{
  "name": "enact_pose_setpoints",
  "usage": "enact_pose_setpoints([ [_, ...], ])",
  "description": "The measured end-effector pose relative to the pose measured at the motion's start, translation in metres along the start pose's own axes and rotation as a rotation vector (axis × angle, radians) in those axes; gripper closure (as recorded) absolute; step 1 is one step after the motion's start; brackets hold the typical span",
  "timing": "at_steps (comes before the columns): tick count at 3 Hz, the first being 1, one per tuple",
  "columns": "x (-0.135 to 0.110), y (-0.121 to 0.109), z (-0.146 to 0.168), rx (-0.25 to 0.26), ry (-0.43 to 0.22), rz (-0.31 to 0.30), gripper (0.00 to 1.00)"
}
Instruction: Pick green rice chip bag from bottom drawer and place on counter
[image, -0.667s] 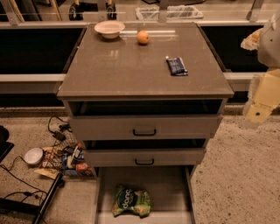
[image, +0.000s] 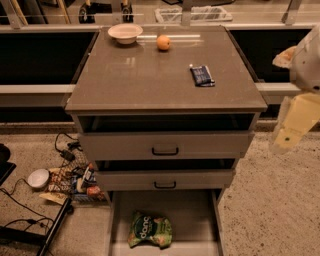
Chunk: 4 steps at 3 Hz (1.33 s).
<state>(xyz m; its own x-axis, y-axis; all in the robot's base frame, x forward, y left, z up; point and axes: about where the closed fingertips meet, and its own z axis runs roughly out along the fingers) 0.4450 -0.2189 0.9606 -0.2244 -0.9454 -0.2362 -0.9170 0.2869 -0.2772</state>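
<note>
The green rice chip bag (image: 149, 230) lies flat on the floor of the pulled-out bottom drawer (image: 195, 215), near its front middle. The counter (image: 150, 75) is the glossy grey-brown top of the cabinet above it. My gripper (image: 289, 131) hangs at the far right edge of the view, beside the cabinet's right side above the height of the counter. It is well apart from the bag and holds nothing that I can see.
On the counter stand a white bowl (image: 125, 33), an orange (image: 163, 42) and a small dark-blue packet (image: 202, 76). Two drawers with black handles (image: 165, 150) sit slightly open above the bottom one. Cables and clutter (image: 70, 175) lie on the floor at the left.
The view has not shifted. My arm at the right edge sits slightly lower. The bag has not moved.
</note>
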Motion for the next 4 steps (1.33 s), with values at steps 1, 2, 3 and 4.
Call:
enact_pose_setpoints([
  [1, 0.016, 0.016, 0.050, -0.011, -0.045, 0.014, 0.00],
  [2, 0.039, 0.061, 0.137, -0.055, -0.131, 0.047, 0.00],
  [3, 0.047, 0.077, 0.192, -0.045, -0.209, 0.086, 0.00],
  [4, 0.051, 0.091, 0.249, -0.047, -0.293, 0.154, 0.00],
])
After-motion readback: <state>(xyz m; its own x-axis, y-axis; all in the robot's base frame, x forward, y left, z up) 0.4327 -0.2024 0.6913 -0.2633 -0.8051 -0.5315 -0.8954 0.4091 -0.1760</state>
